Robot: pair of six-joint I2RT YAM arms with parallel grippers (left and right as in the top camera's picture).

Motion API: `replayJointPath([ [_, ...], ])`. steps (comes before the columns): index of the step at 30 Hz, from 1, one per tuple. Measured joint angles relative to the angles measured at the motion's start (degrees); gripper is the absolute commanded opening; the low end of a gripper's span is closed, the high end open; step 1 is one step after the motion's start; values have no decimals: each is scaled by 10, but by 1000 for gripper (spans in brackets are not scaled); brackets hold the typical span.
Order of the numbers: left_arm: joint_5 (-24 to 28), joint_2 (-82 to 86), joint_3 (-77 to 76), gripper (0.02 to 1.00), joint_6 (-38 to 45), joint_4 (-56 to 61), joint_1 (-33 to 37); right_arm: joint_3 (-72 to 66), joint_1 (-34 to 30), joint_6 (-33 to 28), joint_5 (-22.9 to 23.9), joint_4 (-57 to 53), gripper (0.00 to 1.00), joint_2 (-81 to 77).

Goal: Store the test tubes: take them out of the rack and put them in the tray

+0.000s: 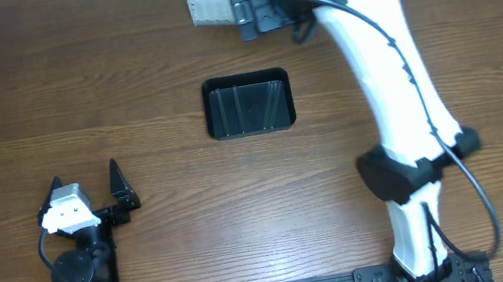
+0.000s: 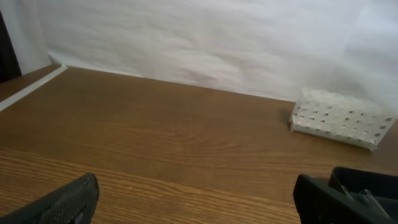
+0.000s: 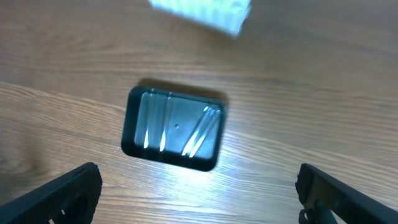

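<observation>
- The right gripper [image 3: 199,194] hung above the table [image 1: 71,88], its jaws wide apart and holding nothing.
- Seen from that arm's wrist, the black tray [image 3: 127,134] lay below the gripper, on the bare wood.
- Several clear test tubes [image 3: 163,124] lay flat inside the tray, side by side, some parallel to its short walls and a few slanted.
- The white rack [image 2: 342,118] stood on the table beyond the tray, well apart from it and near the table's far edge; from above, the right arm's wrist covered one end of it.
- The rack's side showed rows of round holes; whether any tube stood in it could not be told.
- The left gripper [image 1: 85,177] sat low near its own base, well apart from tray and rack, with its jaws spread and nothing between them.
- No legible writing could be made out on the tray, the rack or the tubes.
</observation>
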State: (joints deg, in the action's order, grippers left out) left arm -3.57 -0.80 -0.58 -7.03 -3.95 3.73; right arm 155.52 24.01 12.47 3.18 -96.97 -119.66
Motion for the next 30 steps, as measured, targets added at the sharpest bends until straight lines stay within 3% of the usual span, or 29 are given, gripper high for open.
replayJointPath([
  [12, 0, 0, 0, 998, 0, 0, 0, -289, -52, -26, 48, 2, 993, 276],
  [16, 0, 0, 0, 998, 0, 0, 0, -418, -70, -27, 64, 60, 991, 366],
  [22, 0, 0, 0, 998, 0, 0, 0, -634, -91, -29, 75, 231, 991, 504],
  [30, 0, 0, 0, 998, 0, 0, 0, -902, -97, -70, 74, 555, 993, 636],
])
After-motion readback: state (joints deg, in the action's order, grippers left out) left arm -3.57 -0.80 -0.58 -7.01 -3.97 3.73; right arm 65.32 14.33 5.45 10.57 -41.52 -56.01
